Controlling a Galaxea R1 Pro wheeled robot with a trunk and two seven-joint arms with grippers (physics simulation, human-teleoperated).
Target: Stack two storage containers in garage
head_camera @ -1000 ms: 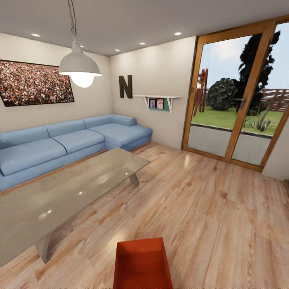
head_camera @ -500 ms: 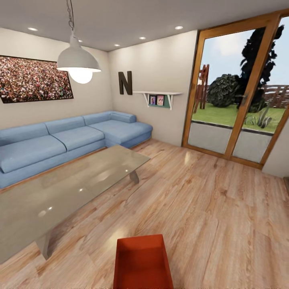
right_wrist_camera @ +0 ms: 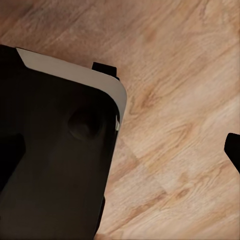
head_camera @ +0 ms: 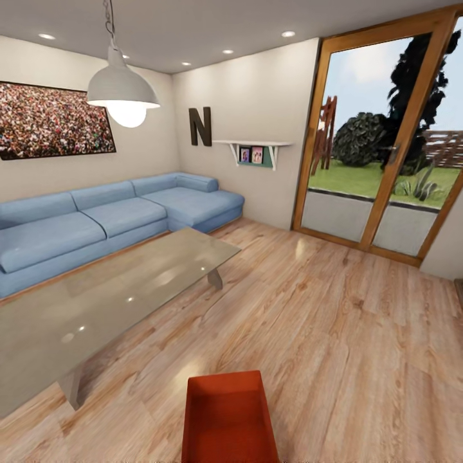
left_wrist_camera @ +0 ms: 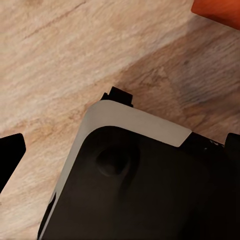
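An orange bin (head_camera: 229, 418) sits on the wood floor (head_camera: 334, 334) at bottom centre; driving forward may bump it (whether the grippers are released or clenched, I cannot tell).

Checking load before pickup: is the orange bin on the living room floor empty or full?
Empty as far as visible: the bin sits upright, open top showing bare orange interior; its near end is cut off.
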